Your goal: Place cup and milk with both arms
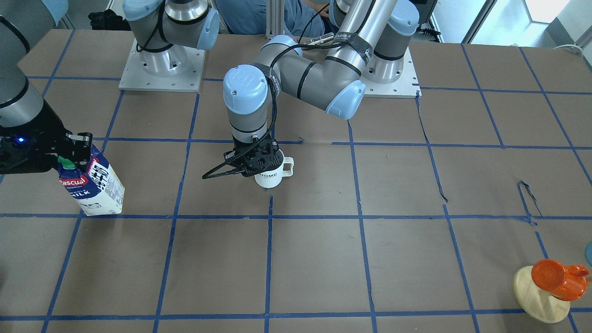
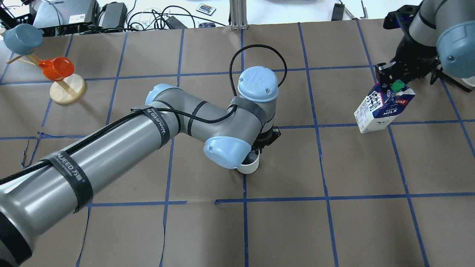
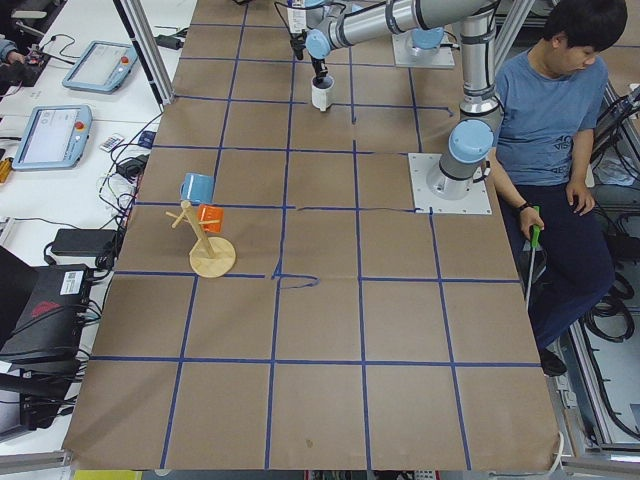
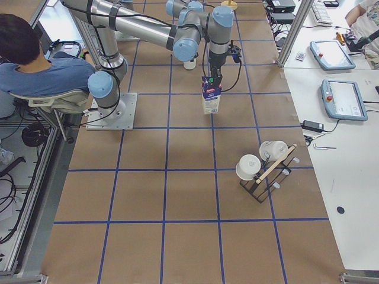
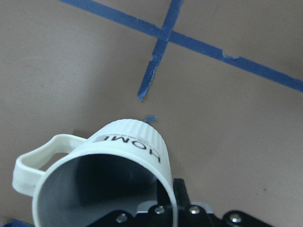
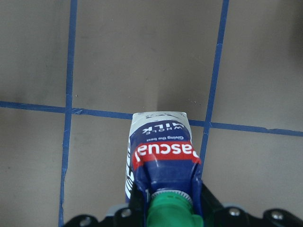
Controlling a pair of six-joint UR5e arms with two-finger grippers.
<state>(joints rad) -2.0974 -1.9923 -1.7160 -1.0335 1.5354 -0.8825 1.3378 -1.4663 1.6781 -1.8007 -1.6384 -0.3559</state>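
The white ribbed cup (image 1: 273, 175) with "HOME" lettering stands upright near the table's middle, handle toward the robot's left. My left gripper (image 1: 264, 165) comes down from above and is opening at its rim; the left wrist view shows a finger (image 5: 179, 195) against the cup (image 5: 109, 165) wall. The blue and white milk (image 1: 95, 185) carton is on the robot's right, tilted. My right gripper (image 1: 74, 149) is shut on its gable top by the green cap (image 6: 170, 210). I cannot tell whether the carton's base touches the table.
An orange cup-like object on a round wooden stand (image 2: 61, 79) with a blue cup (image 2: 22, 37) sits far on the robot's left. A rack with white mugs (image 4: 263, 165) stands beyond the milk. The arm bases (image 1: 162, 64) and a seated person (image 3: 550, 120) are at the robot's edge.
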